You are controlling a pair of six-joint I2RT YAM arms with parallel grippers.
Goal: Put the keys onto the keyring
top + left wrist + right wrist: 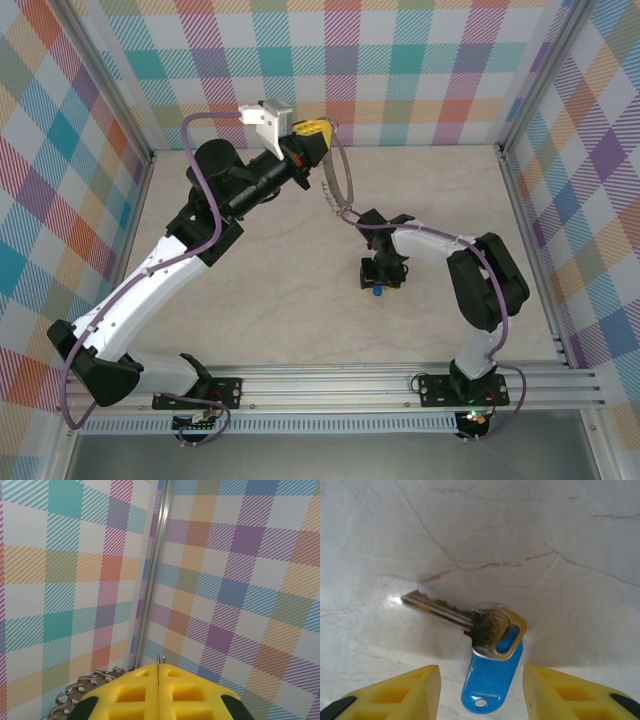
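Left claw point(312, 130) raised, clenched on large thin silver metal keyring hoop point(85, 687) strung with small loops. Right claw point(480, 676) released, its yellow fingers point(410, 690) straddling small silver key with blue plastic tag point(490, 632), flat on marbled beige counter point(280, 300). Stamped letters on key head unreadable.

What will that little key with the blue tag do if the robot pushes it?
The key lies flat on the smooth table, so it would probably slide, not roll. It looks like thin, stiff metal, likely hard to pinch. Its blue tag may swing loosely.
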